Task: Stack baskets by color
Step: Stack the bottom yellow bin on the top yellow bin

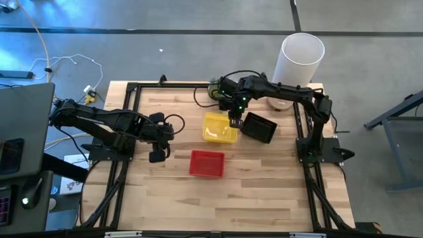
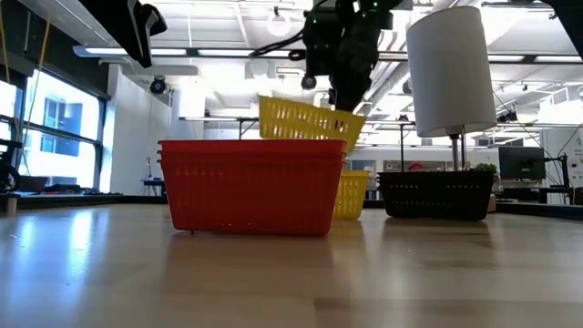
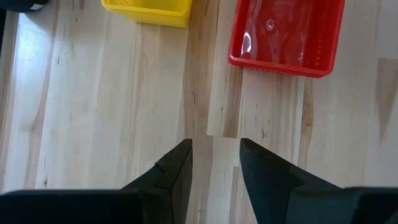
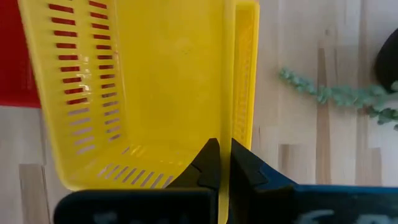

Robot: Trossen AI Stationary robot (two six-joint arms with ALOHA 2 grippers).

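My right gripper (image 1: 234, 120) is shut on a yellow basket (image 2: 305, 120) held tilted in the air over the table's middle. Below it another yellow basket (image 2: 352, 193) rests on its bottom on the table; its rim (image 4: 246, 74) shows in the right wrist view. Nested red baskets (image 2: 250, 187) stand nearer the front edge, also seen as the red stack (image 1: 207, 163). A black basket (image 1: 259, 127) sits right of the yellow ones. My left gripper (image 1: 157, 140) hangs open over bare wood at the left, its fingers (image 3: 177, 171) holding nothing. My right gripper pinches one side wall (image 4: 227, 127) of the yellow basket, the wall on the green plant's side, with one finger inside the basket and one outside. The fingers come from above, pointing steeply down. The basket hangs tilted, lifted clear of the yellow basket below.
A tall white cylinder (image 1: 301, 58) stands at the far right corner, and a small green plant (image 4: 336, 93) lies near the far edge. Cables and a black frame (image 1: 132, 89) run along the table's sides. Bare wood lies toward the front edge.
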